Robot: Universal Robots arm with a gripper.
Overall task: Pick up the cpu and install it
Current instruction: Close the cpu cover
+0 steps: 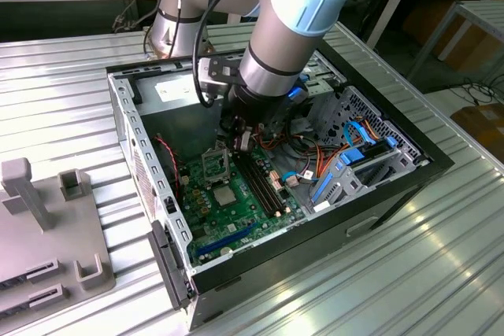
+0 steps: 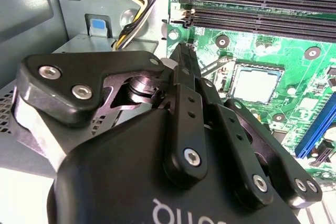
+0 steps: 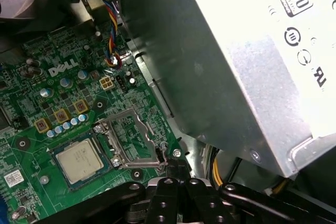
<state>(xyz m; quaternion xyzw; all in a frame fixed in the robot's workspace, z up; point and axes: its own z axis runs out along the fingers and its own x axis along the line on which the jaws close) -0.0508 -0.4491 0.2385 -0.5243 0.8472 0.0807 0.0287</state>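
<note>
The cpu (image 3: 80, 161), a flat silver-grey square, lies in its socket on the green motherboard (image 3: 52, 98); it also shows in the second wrist view (image 2: 255, 84) and the exterior view (image 1: 224, 196). Beside it the metal hinged frame (image 3: 127, 141) stands folded open. My gripper (image 3: 178, 174) is shut with nothing between its fingers, its tip right at the edge of that open frame, a short way from the cpu. In the second wrist view the gripper (image 2: 182, 56) points down at the board next to the socket. The exterior view has the gripper (image 1: 240, 143) low inside the computer case.
The grey power-supply box (image 3: 236, 61) stands close beside the gripper. Long black memory slots (image 2: 262, 3) run along the far side of the socket. Coloured cables (image 1: 295, 151) and blue drive brackets (image 1: 339, 175) fill the case's other end. A grey fixture (image 1: 47, 226) sits on the table.
</note>
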